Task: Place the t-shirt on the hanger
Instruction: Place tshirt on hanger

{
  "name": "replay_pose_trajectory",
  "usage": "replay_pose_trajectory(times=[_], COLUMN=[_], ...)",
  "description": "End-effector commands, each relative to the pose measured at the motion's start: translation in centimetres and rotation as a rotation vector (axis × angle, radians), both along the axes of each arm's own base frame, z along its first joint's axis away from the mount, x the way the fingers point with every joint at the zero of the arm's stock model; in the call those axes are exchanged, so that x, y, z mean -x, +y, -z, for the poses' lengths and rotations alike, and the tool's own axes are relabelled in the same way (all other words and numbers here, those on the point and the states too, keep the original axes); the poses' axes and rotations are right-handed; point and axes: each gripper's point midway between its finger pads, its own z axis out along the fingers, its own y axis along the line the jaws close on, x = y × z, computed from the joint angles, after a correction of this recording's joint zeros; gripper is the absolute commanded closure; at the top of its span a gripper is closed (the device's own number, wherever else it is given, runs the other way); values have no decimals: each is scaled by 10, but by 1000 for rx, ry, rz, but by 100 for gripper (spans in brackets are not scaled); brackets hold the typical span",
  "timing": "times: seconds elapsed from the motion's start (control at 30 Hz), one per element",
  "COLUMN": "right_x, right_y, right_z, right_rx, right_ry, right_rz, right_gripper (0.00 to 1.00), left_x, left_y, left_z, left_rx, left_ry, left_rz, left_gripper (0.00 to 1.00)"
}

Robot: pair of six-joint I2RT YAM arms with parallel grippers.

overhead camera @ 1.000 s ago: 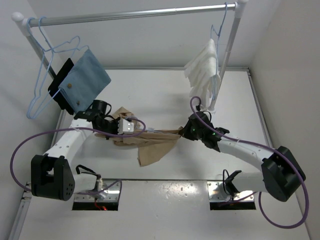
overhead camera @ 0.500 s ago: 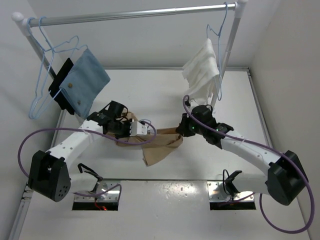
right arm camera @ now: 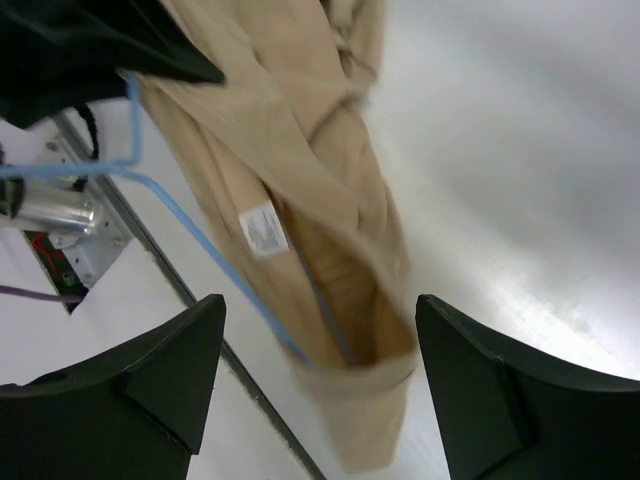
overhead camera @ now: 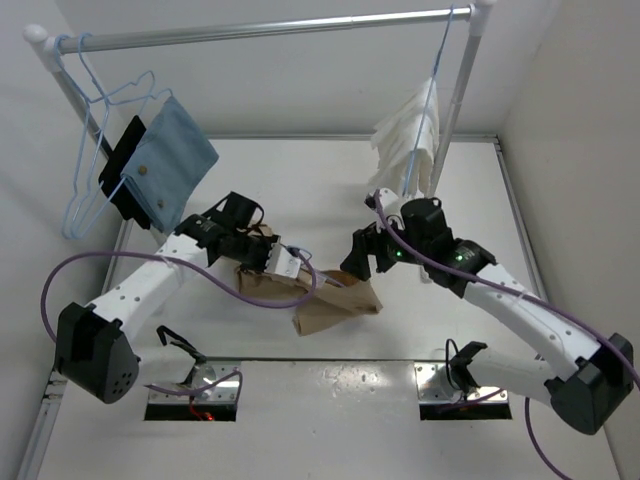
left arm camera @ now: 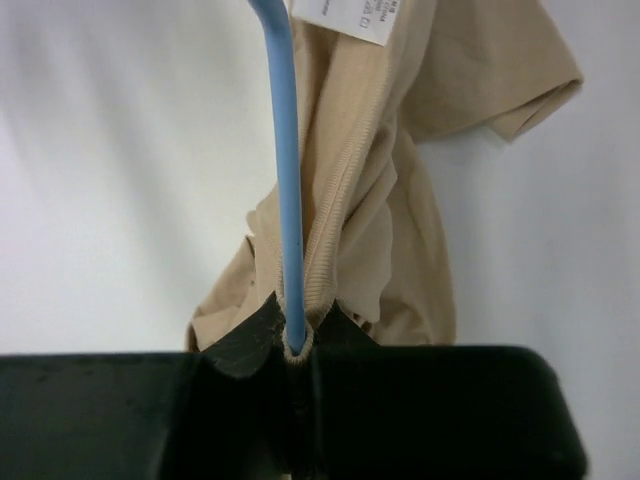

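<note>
The tan t-shirt hangs bunched between my two arms above the table. In the left wrist view a pale-blue hanger wire runs down into my left gripper, which is shut on the wire together with the shirt's ribbed collar. My left gripper sits at the shirt's left end. My right gripper is open just above the shirt's right end. In the right wrist view the t-shirt dangles between the spread fingers without touching them, with the hanger wire running into it beside a white label.
A metal rail spans the back. At its left hang spare blue hangers, a blue denim cloth and a black piece. A white cloth hangs on a hanger at the right, close behind my right arm.
My right gripper has opened and let go of the t-shirt, whose right end has dropped. The left gripper has carried the hanger and collar rightward, and the right arm has lifted.
</note>
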Motion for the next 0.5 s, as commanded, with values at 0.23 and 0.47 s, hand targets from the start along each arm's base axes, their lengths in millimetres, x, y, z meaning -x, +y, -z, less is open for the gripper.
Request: replay_pose_trajectory(times=[0.23, 0.47], right_x=[27, 22], right_y=[20, 46], right_z=[-54, -56], right_rx=[-123, -192], right_ry=[-133, -152], right_rz=[-233, -254], right_gripper=[24, 29], left_x=[22, 19], left_y=[-51, -55], left_z=[-41, -44], left_rx=[202, 210], left_ry=[38, 59], left_rz=[273, 265], left_gripper=[100, 100])
